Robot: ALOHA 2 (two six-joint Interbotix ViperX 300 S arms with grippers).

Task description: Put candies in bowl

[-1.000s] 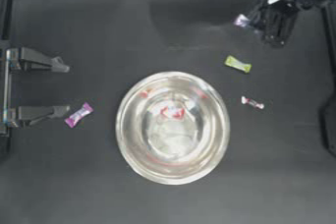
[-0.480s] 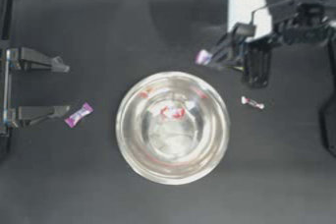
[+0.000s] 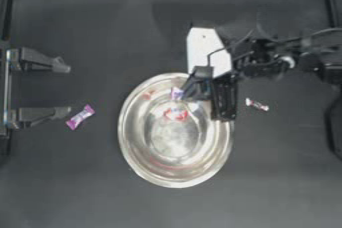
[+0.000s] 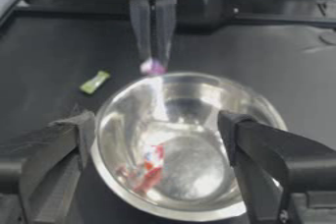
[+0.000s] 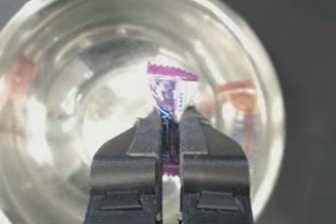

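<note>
By the tabletop's left edge the left hand (image 3: 40, 88) waits, apart, beside a magenta candy (image 3: 79, 117); one red candy (image 3: 176, 115) lies in the bowl (image 3: 143, 159); the right hand (image 3: 194, 90), clamped on a purple candy (image 3: 177, 93), hangs over the rim, leaving a striped candy (image 3: 256, 104) and a green candy (image 4: 95, 81) outside.

The right gripper (image 3: 189, 91), clamped on the purple candy (image 3: 177, 93), and its arm block the bowl (image 3: 140, 158) along its rim on the right arm's side. The rim toward the left gripper (image 3: 48, 88) is unobstructed, with only the magenta candy (image 3: 79, 117) lying between them. A red-pink candy (image 3: 176, 115) lies on the bowl's floor.
</note>
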